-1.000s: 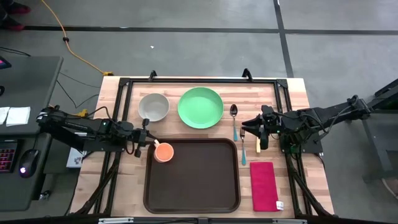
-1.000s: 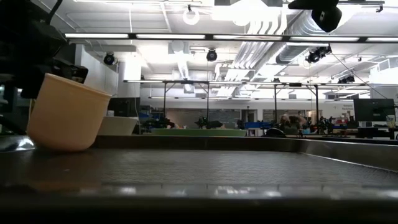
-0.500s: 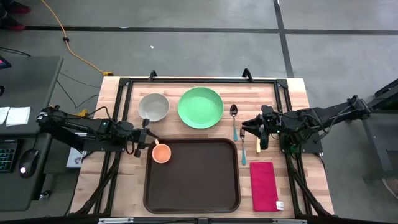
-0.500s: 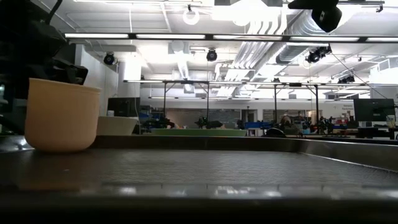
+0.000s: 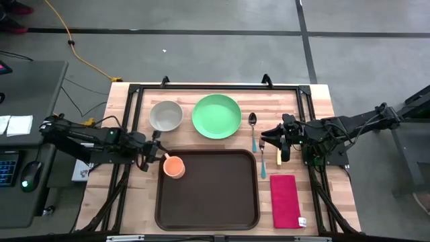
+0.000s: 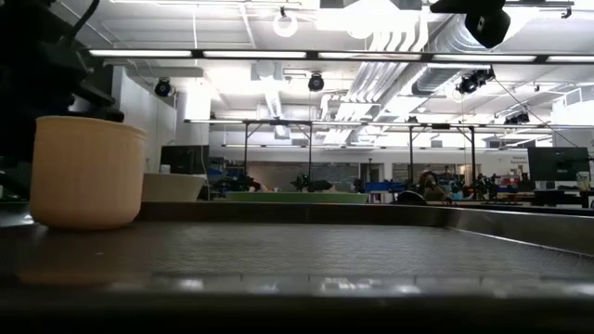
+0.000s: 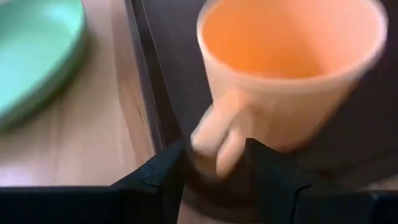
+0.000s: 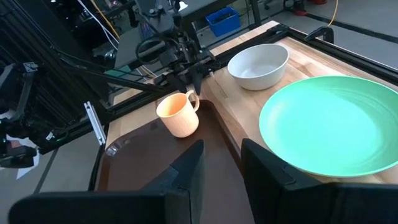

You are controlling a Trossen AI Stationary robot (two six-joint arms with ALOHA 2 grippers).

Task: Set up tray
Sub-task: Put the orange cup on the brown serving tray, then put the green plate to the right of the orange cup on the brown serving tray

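The orange cup point(image 5: 175, 166) stands upright on its base in the far left corner of the dark brown tray point(image 5: 215, 198). It also shows in the low view point(image 6: 86, 172). My left gripper point(image 5: 152, 156) is open at the tray's left rim. Its fingers point(image 7: 163, 177) stand on either side of the cup's handle point(image 7: 216, 140), and I see no grip on it. My right gripper point(image 5: 282, 146) is open and empty. It hovers right of the tray's far right corner, and its fingers point(image 8: 186, 171) show in its own view.
A grey-white bowl point(image 5: 166, 115) and a green plate point(image 5: 216, 115) sit behind the tray. A spoon point(image 5: 253, 128) and other cutlery point(image 5: 263, 161) lie right of the tray. A red napkin point(image 5: 285, 200) lies at the near right. Most of the tray floor is bare.
The cup was tilted a second ago and now stands upright and level on the tray floor. My left gripper has opened and moved down a little. My right arm has kept still.
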